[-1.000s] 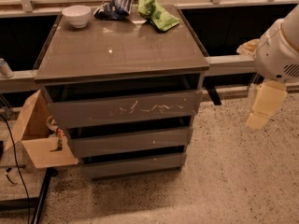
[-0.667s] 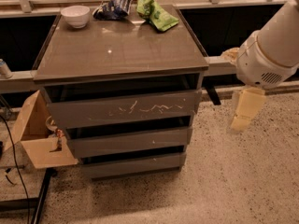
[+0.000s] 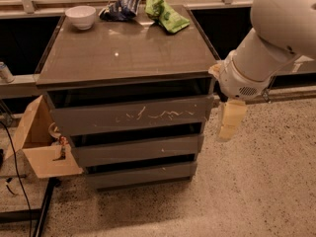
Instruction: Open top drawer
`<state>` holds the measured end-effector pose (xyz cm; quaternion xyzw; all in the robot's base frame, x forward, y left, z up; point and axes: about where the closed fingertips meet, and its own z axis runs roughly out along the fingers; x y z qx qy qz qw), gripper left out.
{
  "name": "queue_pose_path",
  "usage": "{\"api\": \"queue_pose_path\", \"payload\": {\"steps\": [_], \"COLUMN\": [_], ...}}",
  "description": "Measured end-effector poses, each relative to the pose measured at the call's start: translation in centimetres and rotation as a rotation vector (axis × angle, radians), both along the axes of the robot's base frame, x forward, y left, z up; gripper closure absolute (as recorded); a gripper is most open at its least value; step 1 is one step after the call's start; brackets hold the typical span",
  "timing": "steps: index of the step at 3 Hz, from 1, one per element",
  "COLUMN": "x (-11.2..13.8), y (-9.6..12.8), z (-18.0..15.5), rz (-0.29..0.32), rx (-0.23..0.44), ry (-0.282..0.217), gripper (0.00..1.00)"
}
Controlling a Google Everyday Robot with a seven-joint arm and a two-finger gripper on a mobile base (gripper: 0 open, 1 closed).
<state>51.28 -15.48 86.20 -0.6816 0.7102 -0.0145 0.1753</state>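
In the camera view, the top drawer [image 3: 131, 115] is seen pushed in beneath the cabinet top [image 3: 123, 53]; the gripper [image 3: 231, 121] is held just right of the drawer's right end, pointing down; whether it is spread or clamped cannot be told; a white bowl [image 3: 80, 17] is set at the far left.

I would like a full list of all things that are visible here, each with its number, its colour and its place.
top drawer: one, grey-brown with white scratches, uppermost front of the cabinet
lower drawers: two, grey, stacked below it
cabinet top: one, glossy brown, above the drawers
bowl: one, white, back left of the cabinet top
dark bag: one, dark blue and white, back middle
green bag: one, green, back right
cardboard box: one, brown, low at the cabinet's left side
arm: one, white, upper right
tool: one, cream, hangs right of the cabinet, near the top drawer's right end
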Motion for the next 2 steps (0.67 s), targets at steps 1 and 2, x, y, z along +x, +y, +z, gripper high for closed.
{"api": "queue_pose_path", "payload": {"steps": [1, 2], "x": [0.2, 1.6], "y": [-0.2, 0.0], "z": [-1.5, -3.6], "rz": [0.006, 0.013], "rx": [-0.036, -0.046], "ry": [-0.014, -0.028], "gripper": [0.0, 0.0]}}
